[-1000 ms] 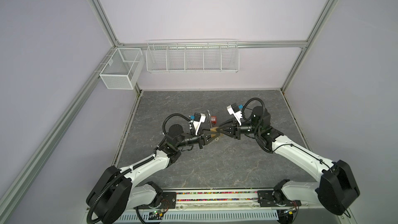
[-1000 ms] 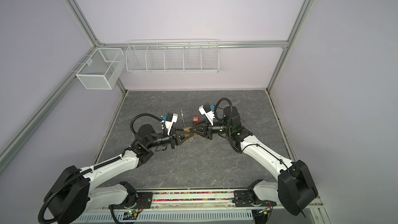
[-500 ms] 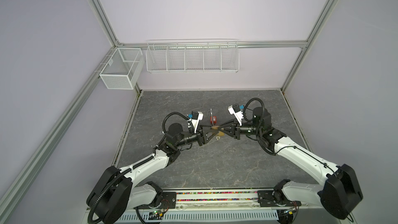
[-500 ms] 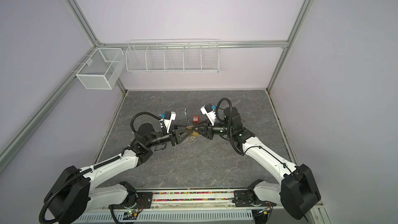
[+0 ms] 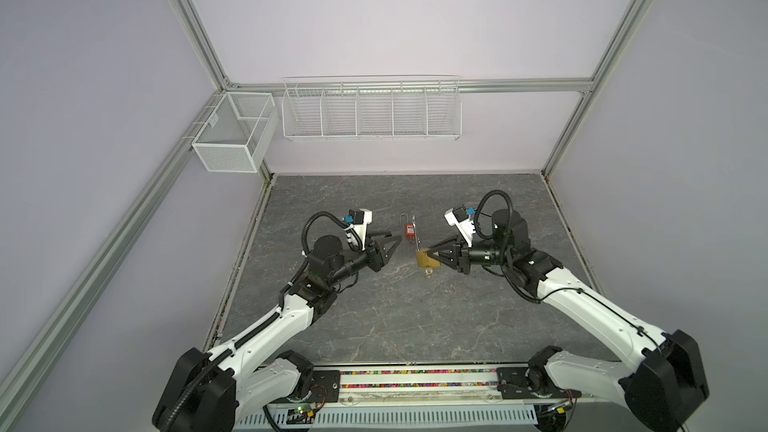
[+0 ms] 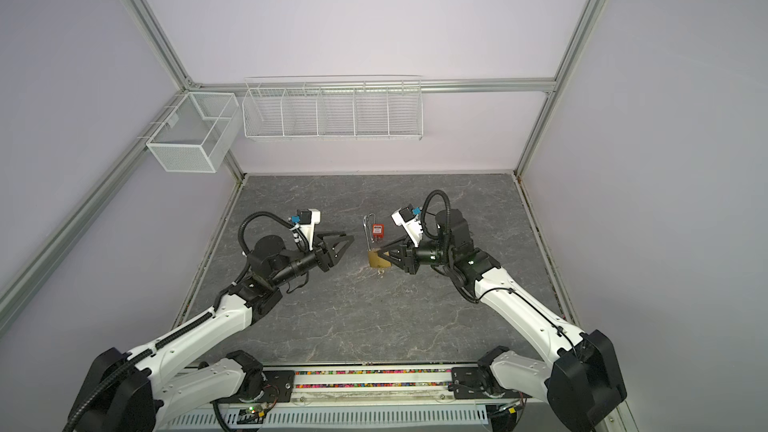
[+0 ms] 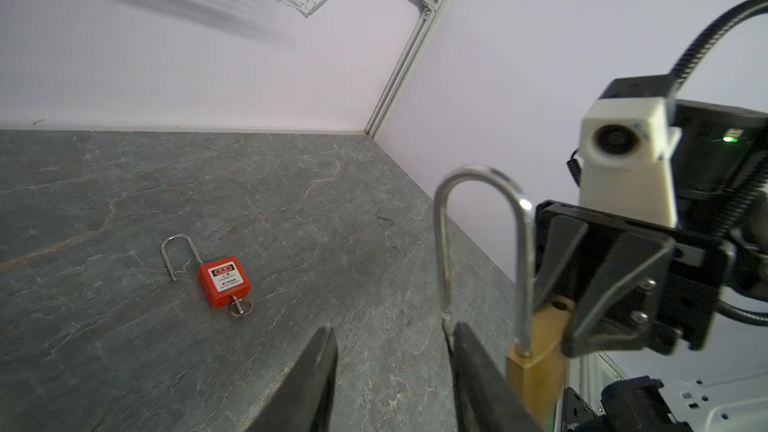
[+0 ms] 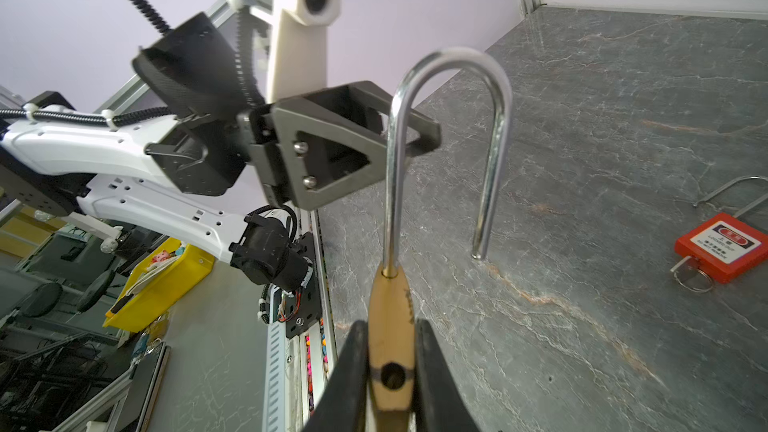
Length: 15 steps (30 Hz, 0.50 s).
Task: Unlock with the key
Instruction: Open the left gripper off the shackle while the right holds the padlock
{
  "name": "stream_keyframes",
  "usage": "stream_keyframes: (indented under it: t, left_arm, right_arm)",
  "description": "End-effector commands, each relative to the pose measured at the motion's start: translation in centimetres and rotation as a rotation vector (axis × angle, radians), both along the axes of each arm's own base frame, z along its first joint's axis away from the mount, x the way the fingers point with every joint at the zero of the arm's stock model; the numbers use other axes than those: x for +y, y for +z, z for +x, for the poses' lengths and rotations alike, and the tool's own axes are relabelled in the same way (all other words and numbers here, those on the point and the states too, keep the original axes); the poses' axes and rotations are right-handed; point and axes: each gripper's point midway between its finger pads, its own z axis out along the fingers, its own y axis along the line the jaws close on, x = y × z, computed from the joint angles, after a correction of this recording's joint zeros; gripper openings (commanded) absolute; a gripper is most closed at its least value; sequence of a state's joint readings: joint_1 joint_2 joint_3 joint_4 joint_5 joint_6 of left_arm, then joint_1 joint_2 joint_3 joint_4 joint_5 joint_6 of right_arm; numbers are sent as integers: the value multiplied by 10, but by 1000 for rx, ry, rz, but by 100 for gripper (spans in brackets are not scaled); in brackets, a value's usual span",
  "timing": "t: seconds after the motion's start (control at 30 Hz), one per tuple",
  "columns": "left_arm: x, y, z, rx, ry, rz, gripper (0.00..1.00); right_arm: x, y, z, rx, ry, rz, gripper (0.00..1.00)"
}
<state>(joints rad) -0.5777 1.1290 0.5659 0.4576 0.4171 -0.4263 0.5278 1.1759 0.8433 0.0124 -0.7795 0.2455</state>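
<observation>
My right gripper [image 5: 430, 254] [image 6: 384, 257] [image 8: 390, 326] is shut on the body of a brass padlock [image 5: 423, 258] [image 6: 376, 259] [image 7: 536, 363] [image 8: 390, 317], held off the table. Its steel shackle [image 7: 482, 176] [image 8: 453, 56] stands open: the free leg is swung clear of the hole in the body. A small key [image 5: 428, 273] [image 6: 380, 272] hangs from the body's underside in both top views. My left gripper [image 5: 398, 241] [image 6: 350, 241] [image 7: 393, 328] is open and empty, a short way left of the padlock.
A red padlock [image 5: 410, 230] [image 6: 377, 229] [image 7: 224, 282] [image 8: 723, 247] lies on the grey table behind, shackle open, with its own key [image 7: 240, 307] in it. White wire baskets [image 5: 370, 108] [image 5: 232, 135] hang on the back and left walls.
My left gripper has opened and drawn back to the left, away from the brass padlock. The right gripper has carried the padlock slightly right.
</observation>
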Motion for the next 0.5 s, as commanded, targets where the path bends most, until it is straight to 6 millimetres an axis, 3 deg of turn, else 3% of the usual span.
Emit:
stream_keyframes:
  t: [0.0, 0.33, 0.37, 0.47]
  left_arm:
    - [-9, 14, 5, -39, -31, -49, 44]
    - [-26, 24, 2, -66, -138, -89, 45]
    - [-27, 24, 2, -63, -142, -92, 45]
    - [-33, 25, 2, -60, -178, -102, 45]
  right_arm:
    - [1, 31, -8, -102, 53, 58, 7]
    - [4, 27, -8, -93, 58, 53, 7]
    - [5, 36, -6, -112, 60, 63, 7]
    - [8, 37, -5, -114, 66, 64, 7]
